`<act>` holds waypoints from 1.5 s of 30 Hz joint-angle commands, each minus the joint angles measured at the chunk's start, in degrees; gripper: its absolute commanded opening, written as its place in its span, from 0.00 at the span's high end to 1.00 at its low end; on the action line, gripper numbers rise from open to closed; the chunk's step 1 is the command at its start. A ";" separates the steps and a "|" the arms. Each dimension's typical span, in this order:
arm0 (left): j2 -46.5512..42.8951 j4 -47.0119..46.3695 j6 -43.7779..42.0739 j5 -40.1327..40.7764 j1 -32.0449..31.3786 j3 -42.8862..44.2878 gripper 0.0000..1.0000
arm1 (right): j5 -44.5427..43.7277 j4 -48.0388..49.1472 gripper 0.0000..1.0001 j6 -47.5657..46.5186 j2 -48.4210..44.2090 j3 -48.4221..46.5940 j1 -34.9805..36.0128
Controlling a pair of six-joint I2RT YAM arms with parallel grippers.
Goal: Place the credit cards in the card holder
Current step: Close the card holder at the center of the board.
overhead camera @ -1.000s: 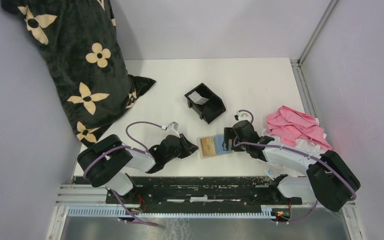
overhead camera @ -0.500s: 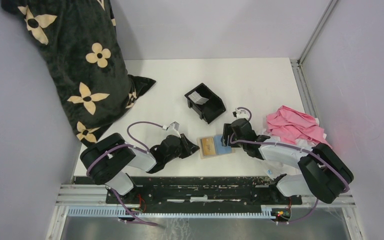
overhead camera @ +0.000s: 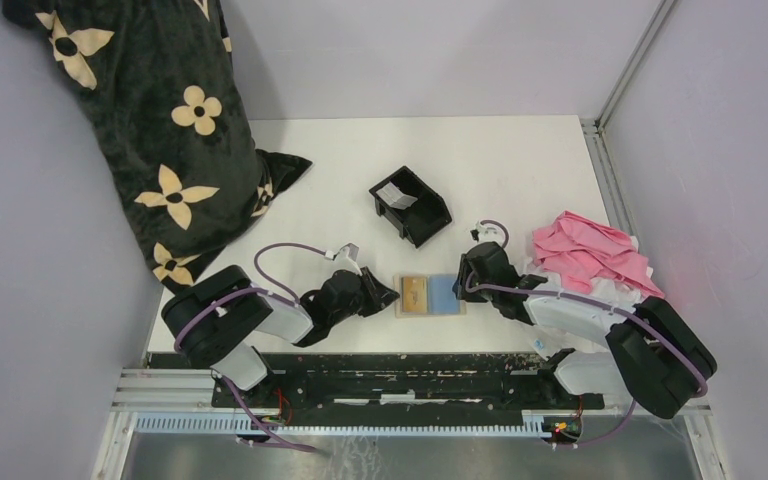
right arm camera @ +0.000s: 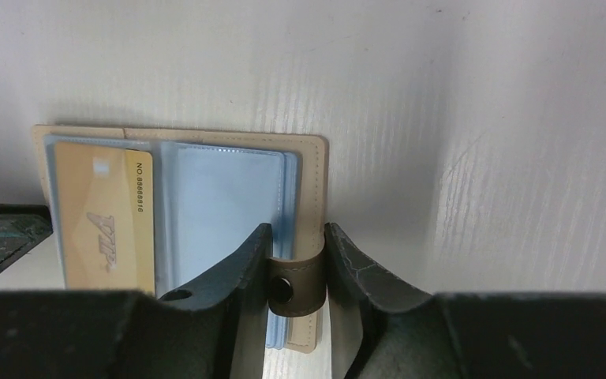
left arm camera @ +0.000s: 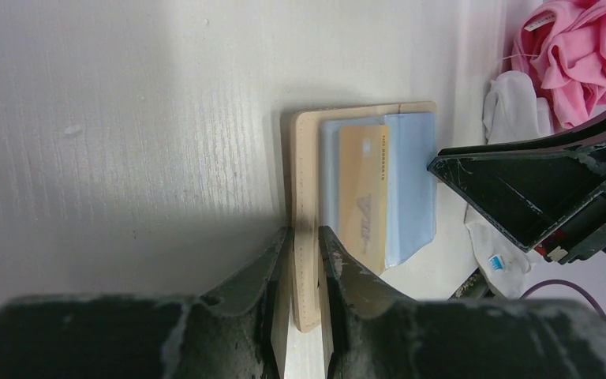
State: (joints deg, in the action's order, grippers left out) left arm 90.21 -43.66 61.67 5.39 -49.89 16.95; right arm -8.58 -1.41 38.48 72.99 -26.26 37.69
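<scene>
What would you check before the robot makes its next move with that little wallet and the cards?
1. Card holder lies open, flat on the table: ok.
2. Left gripper clamps its edge: ok.
3. Right gripper pinches the snap tab: ok.
4. Golden card tucked into the holder: ok.
5. Pale card out of the black tray: not ok, it lies inside.
</scene>
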 commanded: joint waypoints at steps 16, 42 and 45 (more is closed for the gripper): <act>-7.59 3.22 0.76 -1.09 0.06 -2.50 0.73 | 6.76 5.68 0.75 6.33 -2.43 1.30 0.13; -15.60 1.72 2.29 -0.98 -1.12 -2.99 0.74 | 7.43 9.70 0.80 7.68 3.44 0.46 2.53; -16.52 2.21 2.18 -0.44 -1.40 -2.85 0.73 | 6.80 9.74 0.80 7.82 4.06 0.00 3.63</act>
State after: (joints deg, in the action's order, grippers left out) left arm 75.59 -40.38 62.39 4.32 -50.76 13.43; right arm -1.72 6.85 45.54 76.03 -24.51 40.03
